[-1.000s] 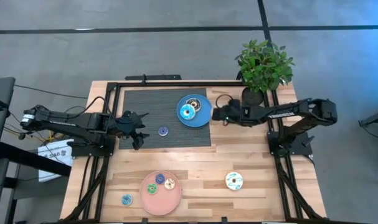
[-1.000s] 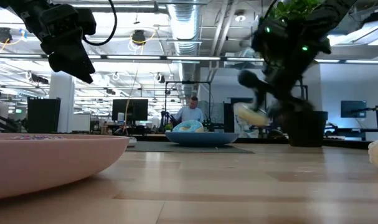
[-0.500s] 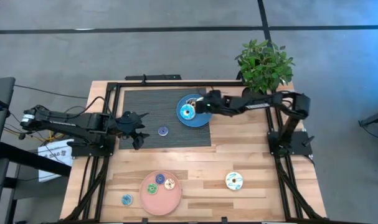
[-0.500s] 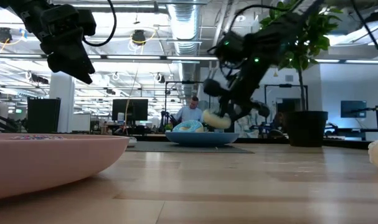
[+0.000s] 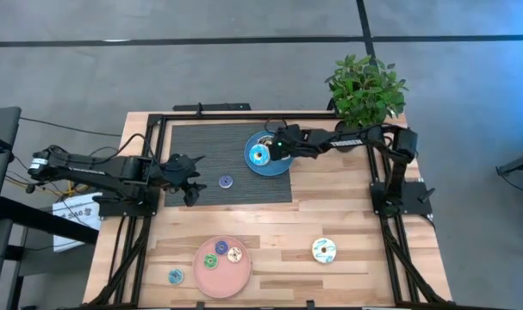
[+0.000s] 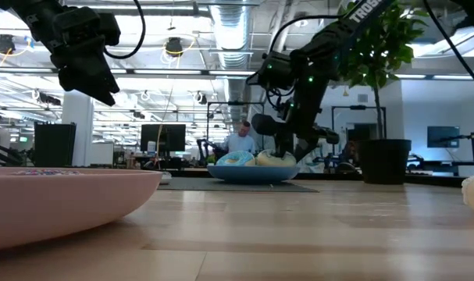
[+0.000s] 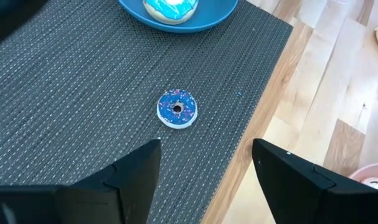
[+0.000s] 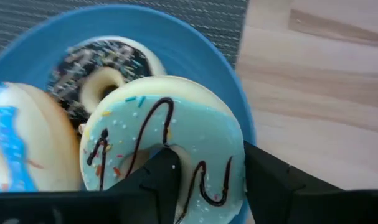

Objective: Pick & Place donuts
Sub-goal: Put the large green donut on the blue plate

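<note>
My right gripper is over the blue plate on the mat, opening on a large cream donut with pale green icing and a dark drizzle. A cyan donut and a dark brown one lie in the same plate. My left gripper hovers open above the mat's left part, near a small blue donut lying flat on the mat. Another cream donut lies on the wood. Three small donuts sit in the pink plate, with a small cyan one beside it. My right gripper is letting go of the cream donut at the side of its ring nearest the wrist. One finger seems to sit in the hole and the other outside the rim. In the low view the donut rests in the blue plate, leaning against the donuts there.
A potted plant stands at the far right corner, close behind my right arm. The dark mat covers the far middle of the table. Bare wood lies between the mat and the pink plate. People and desks show in the room beyond.
My right gripper has moved toward the table's left, from beside the blue plate to over it, and come down. The cream donut it carried in the air now sits in the plate.
</note>
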